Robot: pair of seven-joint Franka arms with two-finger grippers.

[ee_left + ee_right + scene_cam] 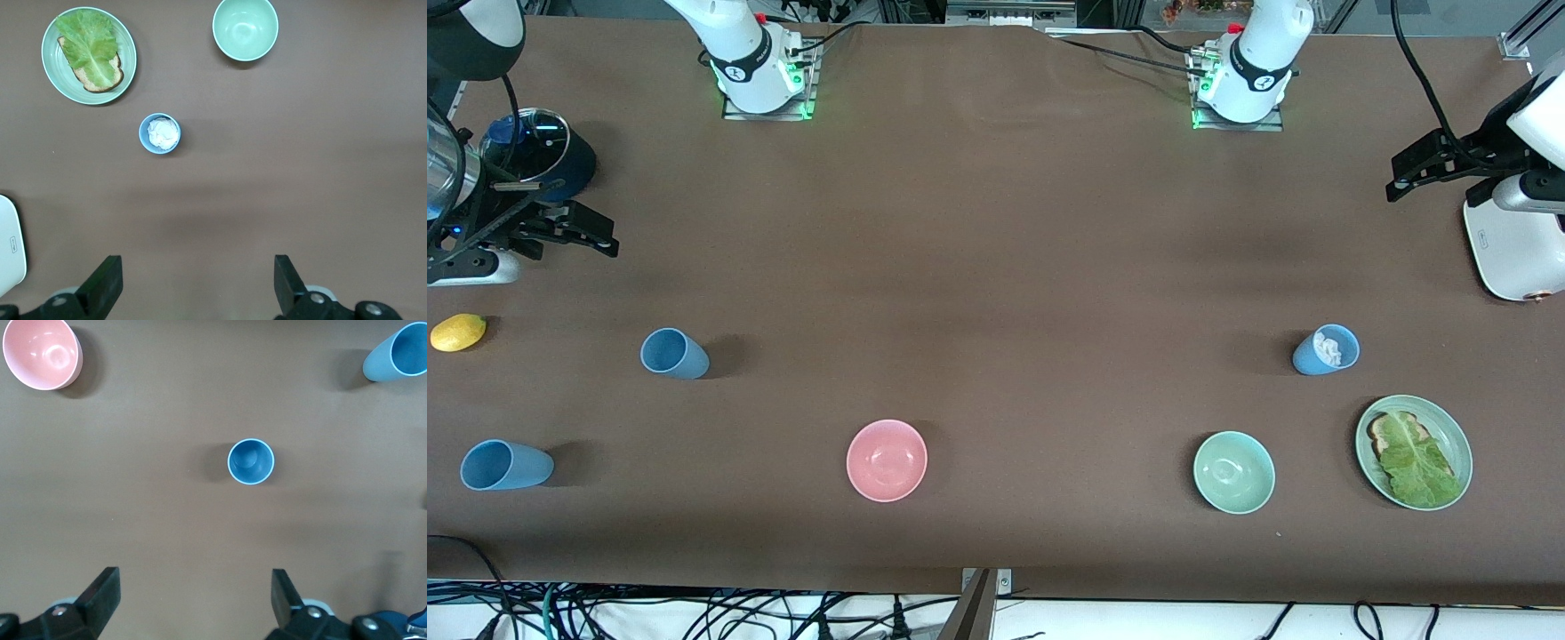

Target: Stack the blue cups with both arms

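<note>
On the table nothing is stacked yet: all three blue cups stand apart. Two sit toward my right arm's end, one cup (674, 353) farther from the front camera, the other cup (505, 465) nearer. The third cup (1326, 349), with something white crumpled inside, stands toward my left arm's end. My right gripper (587, 233) and left gripper (1418, 171) hang wide open and empty above their ends. The whole job remains.
</note>
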